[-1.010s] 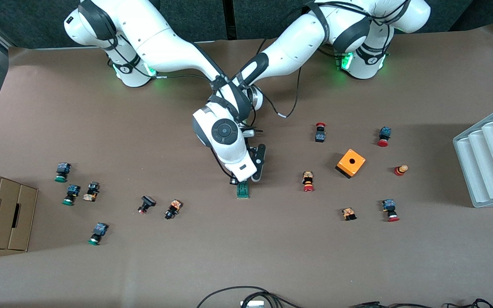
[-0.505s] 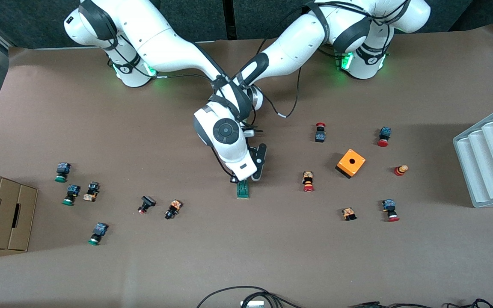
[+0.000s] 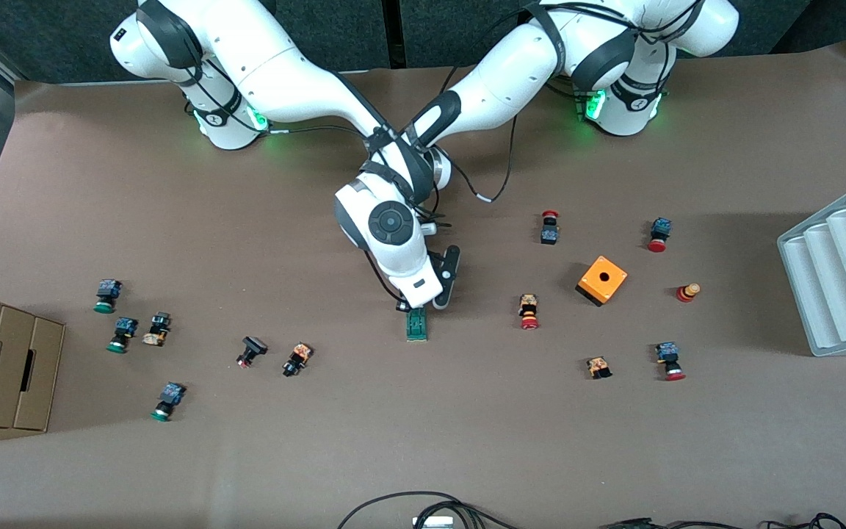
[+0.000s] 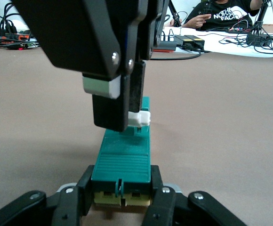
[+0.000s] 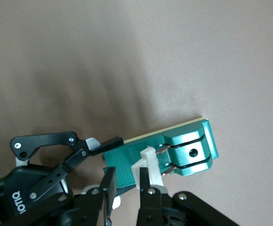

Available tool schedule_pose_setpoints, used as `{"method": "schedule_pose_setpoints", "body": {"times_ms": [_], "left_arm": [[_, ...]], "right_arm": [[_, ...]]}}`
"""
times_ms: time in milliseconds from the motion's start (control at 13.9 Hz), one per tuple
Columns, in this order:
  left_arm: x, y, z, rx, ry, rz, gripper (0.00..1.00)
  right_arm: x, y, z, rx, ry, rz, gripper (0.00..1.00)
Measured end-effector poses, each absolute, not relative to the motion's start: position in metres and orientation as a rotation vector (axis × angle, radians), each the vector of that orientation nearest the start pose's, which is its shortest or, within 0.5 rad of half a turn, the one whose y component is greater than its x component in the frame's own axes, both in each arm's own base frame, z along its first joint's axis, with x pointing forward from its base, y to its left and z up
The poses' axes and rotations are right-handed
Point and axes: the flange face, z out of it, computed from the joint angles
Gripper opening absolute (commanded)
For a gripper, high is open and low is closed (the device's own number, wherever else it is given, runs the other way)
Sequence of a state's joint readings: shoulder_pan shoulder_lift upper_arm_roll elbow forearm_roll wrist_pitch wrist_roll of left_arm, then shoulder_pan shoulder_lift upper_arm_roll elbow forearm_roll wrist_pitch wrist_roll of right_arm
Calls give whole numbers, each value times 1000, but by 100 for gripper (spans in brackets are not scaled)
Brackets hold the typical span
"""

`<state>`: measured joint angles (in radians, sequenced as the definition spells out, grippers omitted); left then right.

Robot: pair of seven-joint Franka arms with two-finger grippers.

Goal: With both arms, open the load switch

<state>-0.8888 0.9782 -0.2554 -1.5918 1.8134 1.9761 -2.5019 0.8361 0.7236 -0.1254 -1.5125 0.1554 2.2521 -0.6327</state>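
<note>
So that the load switch (image 3: 416,324) stayed put in the middle of the worktop (image 3: 423,441), the left gripper (image 4: 122,200) had its jaws shut on its green body, while the right gripper (image 5: 127,181) pinched the white slider (image 5: 148,160), ready to pull.

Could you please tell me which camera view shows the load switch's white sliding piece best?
The right wrist view: the white sliding piece stands clear on the load switch, pinched by the right gripper. The left wrist view shows it half hidden by that gripper; the front view hides it under the arm.
</note>
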Motion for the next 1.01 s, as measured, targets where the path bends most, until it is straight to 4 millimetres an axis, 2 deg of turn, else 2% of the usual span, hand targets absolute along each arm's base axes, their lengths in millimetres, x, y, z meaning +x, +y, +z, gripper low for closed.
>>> {"method": "schedule_pose_setpoints", "body": {"times_ms": [1010], "left_arm": [[348,-571,70,-2590,-157,-1722,18]], "right_arm": [[524,482,228,-2509,-1824,-20,26]]}}
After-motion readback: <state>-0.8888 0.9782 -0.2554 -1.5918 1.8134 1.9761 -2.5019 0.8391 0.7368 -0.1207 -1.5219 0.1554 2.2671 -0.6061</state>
